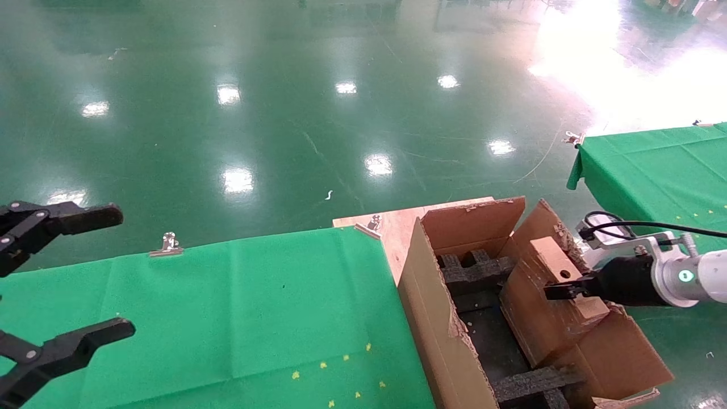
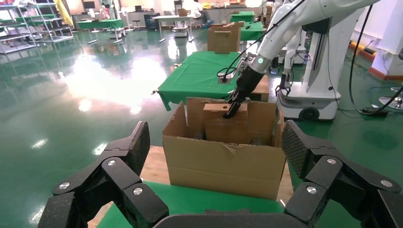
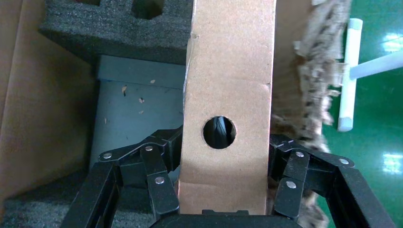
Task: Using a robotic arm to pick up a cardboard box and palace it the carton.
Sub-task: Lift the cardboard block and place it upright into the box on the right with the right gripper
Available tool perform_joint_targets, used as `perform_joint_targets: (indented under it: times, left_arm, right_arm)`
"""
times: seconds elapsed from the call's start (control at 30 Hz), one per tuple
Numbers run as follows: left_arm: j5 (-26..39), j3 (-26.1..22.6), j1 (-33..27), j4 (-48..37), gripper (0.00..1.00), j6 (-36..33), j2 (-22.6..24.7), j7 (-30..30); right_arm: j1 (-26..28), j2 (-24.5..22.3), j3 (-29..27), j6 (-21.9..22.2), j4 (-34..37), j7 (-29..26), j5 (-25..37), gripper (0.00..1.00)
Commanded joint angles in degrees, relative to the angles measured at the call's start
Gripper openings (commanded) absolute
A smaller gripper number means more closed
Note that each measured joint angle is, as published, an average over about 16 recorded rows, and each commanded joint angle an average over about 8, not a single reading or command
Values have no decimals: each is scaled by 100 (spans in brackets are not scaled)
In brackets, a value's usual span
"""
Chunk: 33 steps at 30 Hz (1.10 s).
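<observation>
Your right tool (image 1: 559,291) is pinching the box (image 1: 568,284), one finger (image 3: 159,183) pressed against each side of it. The right wrist view shows the round hole (image 3: 219,132) in the face of the box turned toward the camera, with both finger linkages closed in on the box's sides.

The box hangs in the grip over the open carton (image 1: 454,341), at its right side, next to the ragged right flap (image 1: 554,227). In the left wrist view the box (image 2: 225,121) sits in the carton's (image 2: 223,164) mouth with its top above the front wall; you cannot tell from these views whether its lower end touches anything inside. Black foam (image 1: 474,270) lines the carton at the far end, and more foam (image 1: 531,383) lies at the near end, with a dark floor between.

The carton stands on a bare wooden board (image 1: 397,224) at the right edge of the green-covered worktop (image 1: 227,312). A clip (image 1: 168,244) holds the cloth at the far edge.

Your left tool (image 1: 62,284) is spread wide and holds nothing, over the worktop's left end, well apart from the carton. A second green worktop (image 1: 653,165) stands off to the right.
</observation>
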<state>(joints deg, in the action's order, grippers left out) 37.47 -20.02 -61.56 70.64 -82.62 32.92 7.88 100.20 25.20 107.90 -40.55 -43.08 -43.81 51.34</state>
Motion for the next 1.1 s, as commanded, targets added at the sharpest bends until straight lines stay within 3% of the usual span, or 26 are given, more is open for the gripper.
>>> perform_joint_targets:
  times: [0.03,1.1]
  left_arm:
    - [0,0,0,0,100,0,0,0]
    - [0,0,0,0,100,0,0,0]
  right_arm:
    - [-70,78,0,33,52,15,-34,0]
    - [-1449,1318,-359,221,1767,1018,-845,2]
